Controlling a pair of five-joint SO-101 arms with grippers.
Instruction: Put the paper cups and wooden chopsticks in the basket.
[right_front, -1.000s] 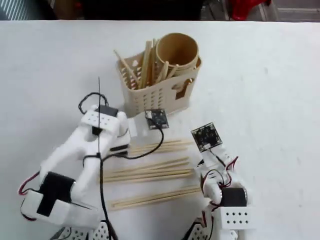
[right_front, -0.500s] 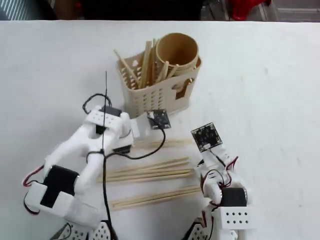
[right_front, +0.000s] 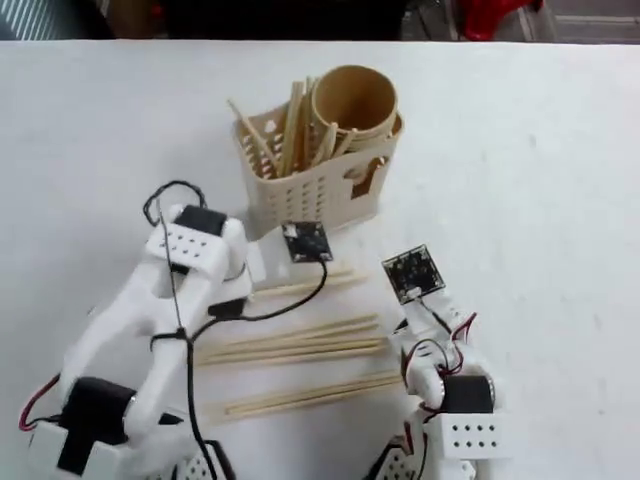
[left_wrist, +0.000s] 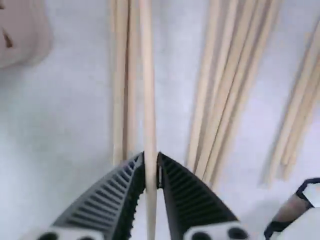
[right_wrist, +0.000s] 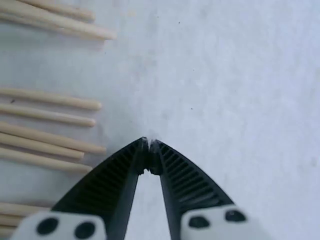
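Table (right_front: 540, 150): white, broad, carries all. Left arm (right_front: 150, 300) stretched from the near edge toward the basket; right arm (right_front: 445, 385) folded low at the near edge. Basket (right_front: 310, 195): pale, perforated, upright at mid-table, already holding a paper cup (right_front: 355, 100) on its right side and standing chopsticks (right_front: 292, 125) on its left. Loose chopsticks (right_front: 300, 345) lie on the table in rough rows between basket and arms, the rows well apart from the basket wall. Held chopstick (left_wrist: 147, 75): a single stick, running straight out from the left gripper (left_wrist: 151, 160), whose jaws are clamped partway along it; two more sticks lie just beside it. Right gripper (right_wrist: 149, 145): jaws pressed together on nothing, over bare table beside the stick ends. Step in hand, as I judge it: one stick from the row nearest the basket is being picked up, with cups done and most loose sticks still to go. Next move likely calls for lifting clear of its neighbours, tipping the stick toward upright and bringing its free end over the basket's open top before letting go; a long stick held partway along may swing or snag the rim. Against a second ago: left arm has drawn back and swung left, the nearest row now lies aslant; right arm unchanged.
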